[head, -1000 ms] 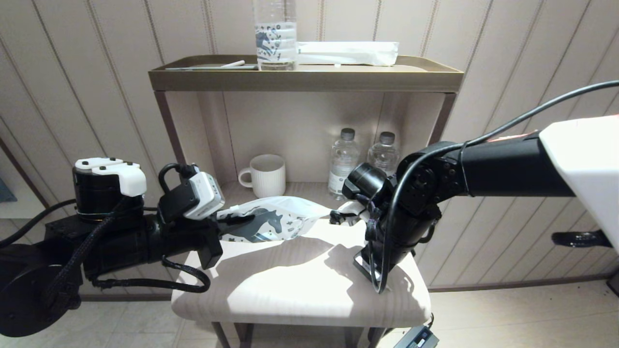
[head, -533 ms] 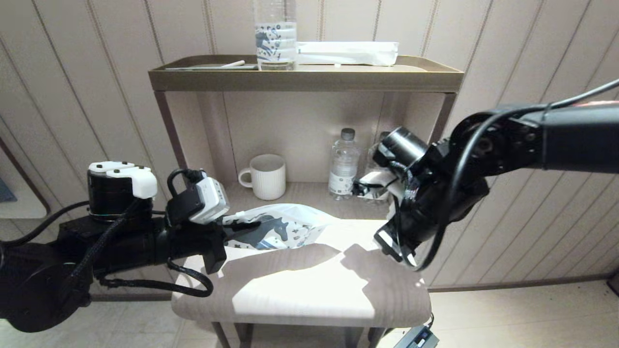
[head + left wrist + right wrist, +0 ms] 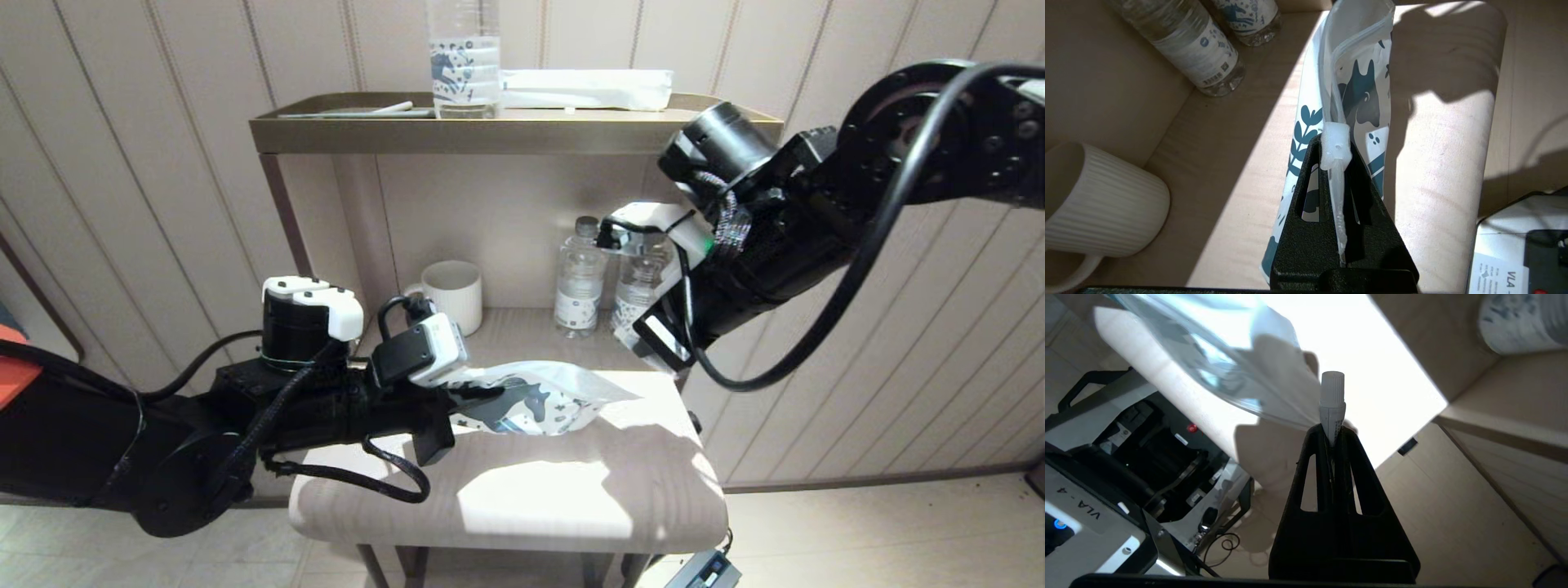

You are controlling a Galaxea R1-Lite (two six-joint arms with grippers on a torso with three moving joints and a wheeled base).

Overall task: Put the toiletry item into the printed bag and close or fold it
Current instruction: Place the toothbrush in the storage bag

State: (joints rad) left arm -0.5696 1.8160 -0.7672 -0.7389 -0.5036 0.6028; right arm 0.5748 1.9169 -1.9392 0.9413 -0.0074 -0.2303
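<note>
Toiletry item [image 3: 1332, 402] is pinched in the closed right gripper [image 3: 1333, 435] above the bench [image 3: 522, 498], while the closed left gripper [image 3: 1333, 163] clamps the bag [image 3: 535, 400], so insertion needs lowering toward its mouth.

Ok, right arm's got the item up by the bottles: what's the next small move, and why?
Probably lower the right end effector toward the free end of the printed bag. It is shut on the toiletry item but sits well above the bag, near the water bottles, while the left end effector pinches the bag's zip edge over the stool.
</note>
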